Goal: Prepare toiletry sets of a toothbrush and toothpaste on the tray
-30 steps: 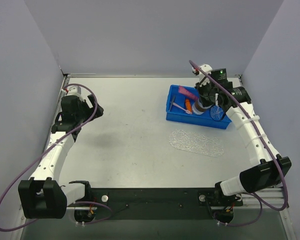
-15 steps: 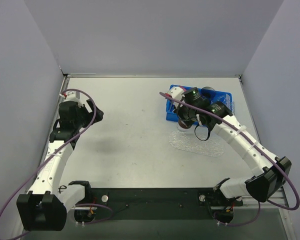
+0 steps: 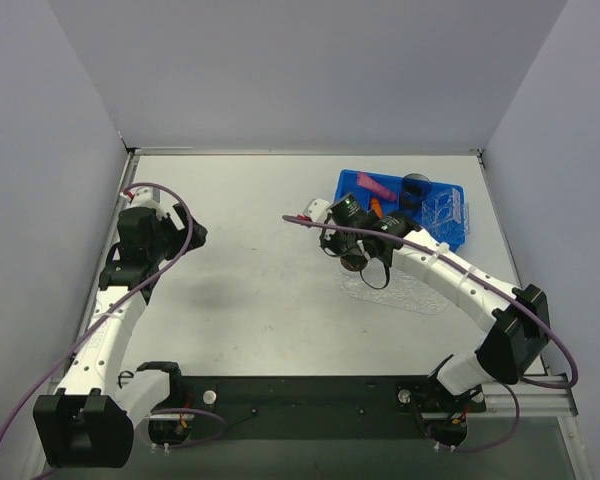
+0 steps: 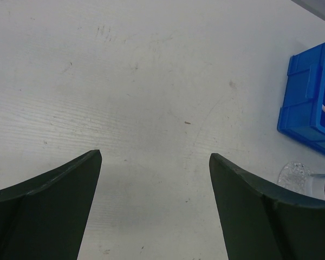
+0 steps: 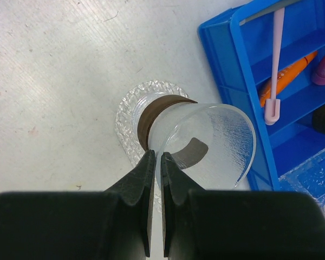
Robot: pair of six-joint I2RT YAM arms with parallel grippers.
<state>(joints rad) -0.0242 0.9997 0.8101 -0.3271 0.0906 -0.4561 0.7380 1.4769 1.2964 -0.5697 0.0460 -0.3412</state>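
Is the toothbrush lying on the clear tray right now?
No, the toothbrush sits in the blue bin next to the orange tube, not on the tray.

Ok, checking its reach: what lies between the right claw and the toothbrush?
Right wrist view: the clear cup the right claw pinches, then the blue bin's wall, then the toothbrush.

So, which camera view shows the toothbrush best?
Right wrist: the toothbrush lies clearly in the blue bin. Left wrist shows perhaps a sliver at the edge; top view, none discernible.
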